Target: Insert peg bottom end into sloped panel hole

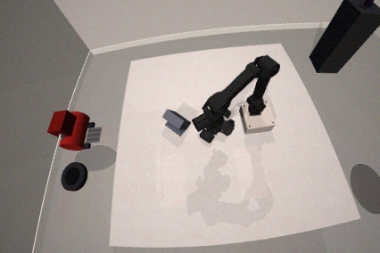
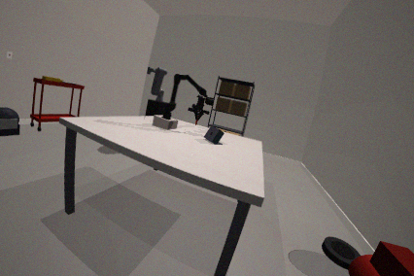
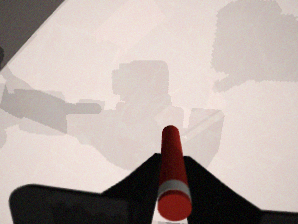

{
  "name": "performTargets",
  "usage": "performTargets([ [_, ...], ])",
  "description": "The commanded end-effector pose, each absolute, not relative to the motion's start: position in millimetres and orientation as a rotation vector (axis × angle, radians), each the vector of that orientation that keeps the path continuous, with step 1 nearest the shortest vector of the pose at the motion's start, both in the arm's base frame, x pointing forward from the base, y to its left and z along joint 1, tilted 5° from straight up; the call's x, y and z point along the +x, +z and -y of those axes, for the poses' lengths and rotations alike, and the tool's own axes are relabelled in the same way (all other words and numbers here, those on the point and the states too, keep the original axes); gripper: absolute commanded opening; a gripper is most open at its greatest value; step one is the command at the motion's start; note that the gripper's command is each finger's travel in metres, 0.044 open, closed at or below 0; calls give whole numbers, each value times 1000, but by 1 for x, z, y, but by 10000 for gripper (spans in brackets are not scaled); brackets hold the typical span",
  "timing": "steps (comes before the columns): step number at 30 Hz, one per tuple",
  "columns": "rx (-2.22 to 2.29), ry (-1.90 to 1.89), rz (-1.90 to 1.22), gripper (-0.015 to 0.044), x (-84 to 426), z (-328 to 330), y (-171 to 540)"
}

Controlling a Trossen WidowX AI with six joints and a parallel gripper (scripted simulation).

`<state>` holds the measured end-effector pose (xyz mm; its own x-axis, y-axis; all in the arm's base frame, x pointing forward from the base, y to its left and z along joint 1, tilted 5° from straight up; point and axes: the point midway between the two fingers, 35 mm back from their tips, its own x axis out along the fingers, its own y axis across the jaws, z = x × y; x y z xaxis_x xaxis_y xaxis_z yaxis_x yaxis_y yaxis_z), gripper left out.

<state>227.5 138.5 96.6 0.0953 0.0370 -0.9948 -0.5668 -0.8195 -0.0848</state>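
Observation:
A round red peg (image 3: 173, 150) (image 2: 196, 122) with a grey band near its upper end is held upright between the fingertips. My gripper (image 3: 171, 161) is shut on it. In the exterior view the peg's lower tip shows just below the fingers, raised off the table. The sloped panel (image 1: 177, 120) (image 2: 214, 134) is a small dark blue-grey block. In the top view it stands just left of the gripper, on the side away from the arm's base. Its hole is too small to make out clearly. The panel is not in the wrist view. The peg is hidden in the top view.
The white table (image 1: 152, 222) (image 2: 170, 155) carries the arm's pale base block (image 1: 259, 121) (image 2: 164, 121). Arm shadows fall across the table top. A red object (image 1: 76, 130) and a black ring (image 1: 74, 176) are off the table's left side in the top view.

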Motion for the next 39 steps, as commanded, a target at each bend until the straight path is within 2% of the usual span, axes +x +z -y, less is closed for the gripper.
performTargets([
  [1, -1904, 1779, -509, 0, 230, -138, 96],
  [39, -1675, 1784, -470, 0, 254, -122, 86],
])
